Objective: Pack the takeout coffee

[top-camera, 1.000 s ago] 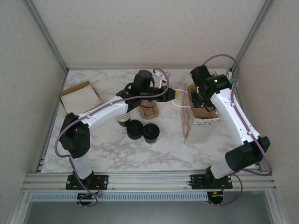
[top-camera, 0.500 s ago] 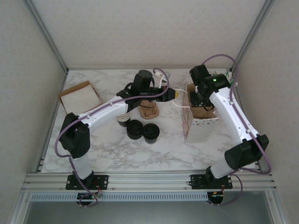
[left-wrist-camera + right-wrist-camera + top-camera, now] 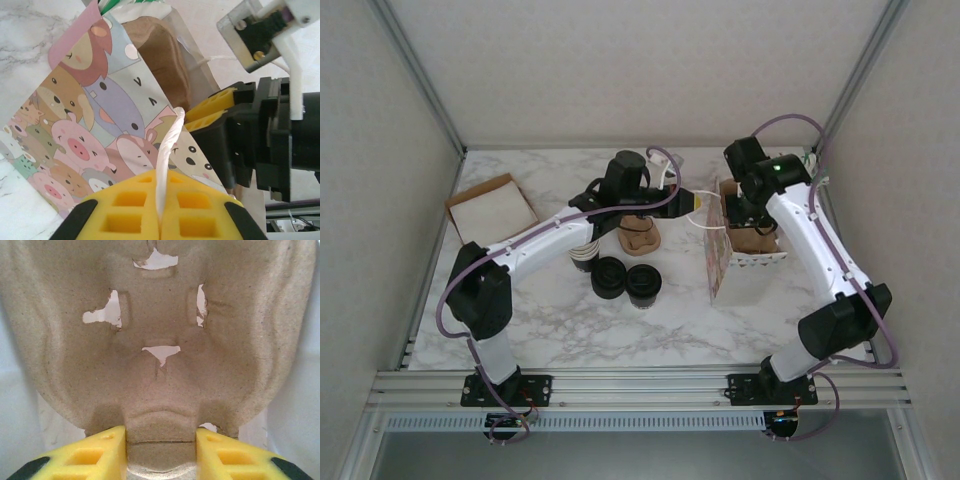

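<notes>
The takeout coffee (image 3: 643,284), a small black lidded cup, stands on the marble table in front of the left arm, away from both grippers. My left gripper (image 3: 695,201) (image 3: 161,200) is shut on the white handle (image 3: 169,145) of a cartoon-animal paper bag (image 3: 720,262) (image 3: 90,125) and holds that side up. My right gripper (image 3: 748,212) (image 3: 160,452) reaches down into the bag's mouth, shut on a brown pulp cup carrier (image 3: 752,240) (image 3: 160,340) (image 3: 160,55). Its fingertips grip the carrier's edge.
A squat pile of black lids (image 3: 608,277) sits just left of the cup. Nested cups (image 3: 583,255) stand partly under the left arm. A second pulp carrier (image 3: 640,238) lies to the right of them. A flat brown-and-white box (image 3: 492,205) lies at the far left.
The right arm has shifted slightly left and away with the carrier, and the bag's near side has leaned a little with it. The left arm holds still.
</notes>
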Controlling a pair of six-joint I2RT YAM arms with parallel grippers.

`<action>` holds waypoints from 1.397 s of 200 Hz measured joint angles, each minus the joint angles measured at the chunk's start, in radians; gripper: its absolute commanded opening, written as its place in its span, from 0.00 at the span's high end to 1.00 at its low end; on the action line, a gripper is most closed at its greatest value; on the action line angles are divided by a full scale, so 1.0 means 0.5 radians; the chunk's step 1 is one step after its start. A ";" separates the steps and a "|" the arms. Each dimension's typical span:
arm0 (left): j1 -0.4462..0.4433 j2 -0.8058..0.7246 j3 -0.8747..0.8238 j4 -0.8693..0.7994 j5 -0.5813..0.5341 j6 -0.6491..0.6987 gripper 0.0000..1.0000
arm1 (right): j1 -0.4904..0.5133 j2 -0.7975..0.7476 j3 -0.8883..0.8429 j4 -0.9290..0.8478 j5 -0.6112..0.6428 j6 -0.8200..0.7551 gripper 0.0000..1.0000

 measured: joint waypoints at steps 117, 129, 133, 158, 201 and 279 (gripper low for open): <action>0.037 -0.198 -0.183 0.016 -0.118 0.008 1.00 | -0.062 0.069 -0.012 0.056 -0.299 0.014 0.65; 0.053 -0.217 -0.203 0.016 -0.131 0.008 1.00 | -0.062 0.069 -0.009 0.068 -0.335 0.014 0.64; 0.060 -0.226 -0.208 0.017 -0.137 0.008 1.00 | -0.058 0.069 -0.008 0.071 -0.339 0.014 0.65; 0.104 -0.264 -0.231 0.017 -0.152 0.010 1.00 | -0.033 0.102 0.044 0.082 -0.347 0.014 0.65; 0.157 -0.285 -0.296 0.055 -0.158 0.015 1.00 | 0.031 0.233 0.082 0.103 -0.318 0.022 0.65; 0.201 -0.309 -0.351 0.066 -0.158 0.015 1.00 | 0.130 0.414 0.077 0.146 -0.211 0.031 0.65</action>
